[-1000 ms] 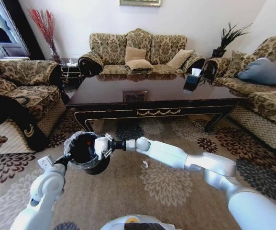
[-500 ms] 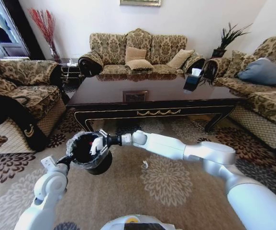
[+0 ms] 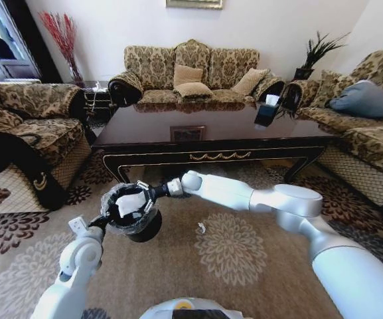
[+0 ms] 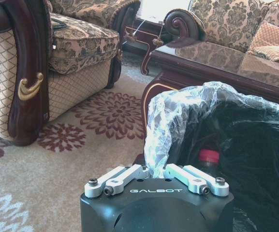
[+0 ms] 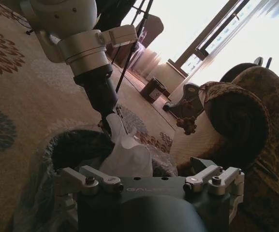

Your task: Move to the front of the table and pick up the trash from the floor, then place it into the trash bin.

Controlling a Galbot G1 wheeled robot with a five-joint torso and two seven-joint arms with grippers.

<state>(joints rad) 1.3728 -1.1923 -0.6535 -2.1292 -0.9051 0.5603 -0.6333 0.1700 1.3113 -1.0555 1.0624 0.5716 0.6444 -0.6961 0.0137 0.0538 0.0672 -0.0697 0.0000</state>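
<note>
The trash bin [image 3: 133,224], black with a crinkly clear liner, is held off the carpet in front of the dark table [image 3: 211,141]. My left gripper [image 4: 156,170] is shut on the liner at the bin's rim [image 4: 178,111]. A bottle's red cap [image 4: 208,156] shows inside the bin. My right gripper [image 3: 138,201] hangs over the bin's mouth, its fingers [image 5: 98,181] spread wide. A white crumpled tissue [image 5: 129,157] lies between them, and I cannot tell whether they touch it. One small white scrap [image 3: 202,228] lies on the carpet right of the bin.
Patterned sofas stand to the left [image 3: 25,133], behind the table [image 3: 191,73] and to the right [image 3: 370,126]. A small dark box [image 3: 266,113] sits on the tabletop. Open carpet [image 3: 244,259] stretches between me and the table.
My right gripper has moved left from the bin's right rim to over its mouth. The left arm and the bin have shifted slightly right and down.
</note>
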